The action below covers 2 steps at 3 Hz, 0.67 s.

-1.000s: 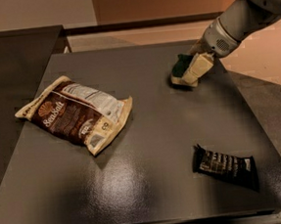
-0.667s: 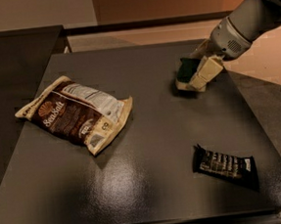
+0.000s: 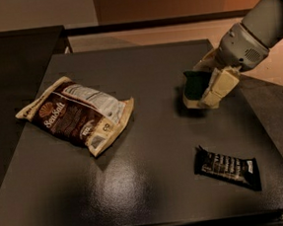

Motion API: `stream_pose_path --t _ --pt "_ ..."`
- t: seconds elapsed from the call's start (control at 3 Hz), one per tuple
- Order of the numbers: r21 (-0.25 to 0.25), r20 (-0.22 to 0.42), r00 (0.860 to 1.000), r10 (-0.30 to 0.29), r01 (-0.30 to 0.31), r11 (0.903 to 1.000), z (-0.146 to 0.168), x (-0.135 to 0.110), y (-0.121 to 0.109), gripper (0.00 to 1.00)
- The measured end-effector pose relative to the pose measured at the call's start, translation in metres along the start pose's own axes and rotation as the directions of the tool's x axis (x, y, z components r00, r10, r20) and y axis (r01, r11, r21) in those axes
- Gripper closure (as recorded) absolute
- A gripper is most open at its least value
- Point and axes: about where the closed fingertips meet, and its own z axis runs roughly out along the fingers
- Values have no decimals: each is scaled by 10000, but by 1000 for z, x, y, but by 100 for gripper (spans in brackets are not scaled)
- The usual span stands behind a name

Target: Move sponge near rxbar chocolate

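The sponge, dark green over pale yellow foam, is held at the right side of the dark table, lifted a little above the top with its shadow beneath. My gripper comes in from the upper right and is shut on the sponge, its pale fingers clamped across it. The rxbar chocolate, a flat black wrapper with white lettering, lies near the front right of the table, below the sponge and apart from it.
A brown-and-cream "Sea Salt" snack bag lies on the left half of the table. The table's right edge runs close beside the gripper, and its front edge is just past the bar. A dark counter stands at the left.
My gripper has carried the sponge toward the front of the table and slightly right, closer to the rxbar chocolate. The bar and the bag have not moved.
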Motion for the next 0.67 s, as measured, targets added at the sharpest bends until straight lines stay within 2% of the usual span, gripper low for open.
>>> stream_pose_path --t 0.33,0.67 --pt "-383 -98 9997 -222 218 9990 4 4 31 100" --pt "-649 -360 9984 -431 407 9971 13 12 56 83"
